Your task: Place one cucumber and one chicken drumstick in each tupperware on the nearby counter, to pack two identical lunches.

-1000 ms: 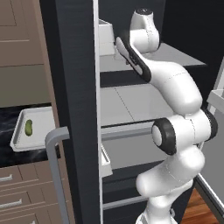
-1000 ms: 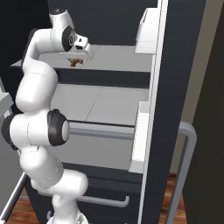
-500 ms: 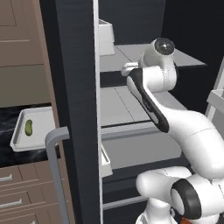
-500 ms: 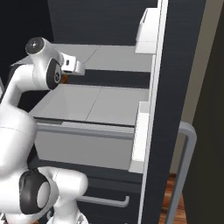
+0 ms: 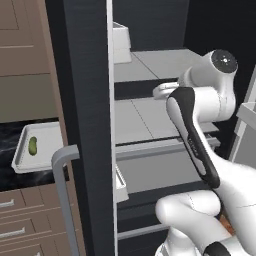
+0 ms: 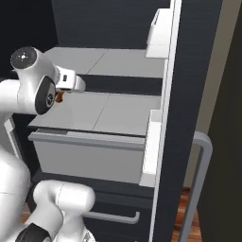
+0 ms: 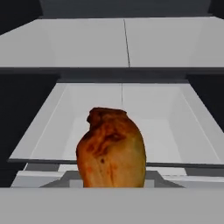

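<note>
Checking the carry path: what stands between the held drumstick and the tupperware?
In the left base view, the open dark fridge door with its grey handle stands between the arm and the tupperware; the hand view shows the drumstick.

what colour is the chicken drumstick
Browned orange with darker reddish-brown patches; the chicken drumstick shows best in the hand view.

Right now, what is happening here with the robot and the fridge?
The arm is at the open fridge and carries a browned drumstick in its jaws; the hand view shows it close to the camera, above a grey drawer. In the right base view a bit of the drumstick shows beside the hand. On the counter to the left, one tupperware already holds a cucumber and no drumstick yet. A second tupperware is out of sight.
</note>
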Tool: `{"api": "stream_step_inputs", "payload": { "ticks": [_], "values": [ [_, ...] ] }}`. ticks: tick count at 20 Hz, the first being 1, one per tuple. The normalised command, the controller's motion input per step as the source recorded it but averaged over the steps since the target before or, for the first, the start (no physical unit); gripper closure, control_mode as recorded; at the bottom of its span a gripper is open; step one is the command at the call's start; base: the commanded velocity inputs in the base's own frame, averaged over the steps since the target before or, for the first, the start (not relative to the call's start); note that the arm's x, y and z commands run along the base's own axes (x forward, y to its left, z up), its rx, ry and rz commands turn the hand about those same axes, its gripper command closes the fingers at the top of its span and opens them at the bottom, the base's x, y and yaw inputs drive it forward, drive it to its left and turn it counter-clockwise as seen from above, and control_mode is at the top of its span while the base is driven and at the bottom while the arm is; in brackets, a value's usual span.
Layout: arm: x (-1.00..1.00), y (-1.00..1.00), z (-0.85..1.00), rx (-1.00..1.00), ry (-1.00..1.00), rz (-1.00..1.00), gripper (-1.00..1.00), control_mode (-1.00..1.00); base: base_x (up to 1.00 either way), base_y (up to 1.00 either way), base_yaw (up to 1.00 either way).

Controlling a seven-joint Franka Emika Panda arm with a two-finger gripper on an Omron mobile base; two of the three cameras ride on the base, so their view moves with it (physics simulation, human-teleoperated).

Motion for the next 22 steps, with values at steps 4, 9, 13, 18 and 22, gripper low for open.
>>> {"api": "stream_step_inputs", "payload": {
  "ticks": [4, 9, 13, 18, 22],
  "values": [
    [-1.0, -0.08, 0.4, 0.0, 0.08, 0.07, 1.0, -1.0, 0.0, 0.0, 0.0],
    [-0.69, 0.0, -0.01, 0.0, 0.01, 0.05, 1.0, 1.0, -0.2, 0.0, 0.01],
    [0.0, 0.0, 0.0, 0.0, 0.0, 0.0, 1.0, 1.0, -1.0, 0.0, 0.03],
    [0.0, 0.0, 0.0, 0.0, 0.0, 0.0, 1.0, 1.0, -1.0, 0.0, 0.05],
    [0.0, 0.0, 0.0, 0.0, 0.0, 0.0, 1.0, 1.0, -1.0, 0.0, 0.07]
  ]
}}
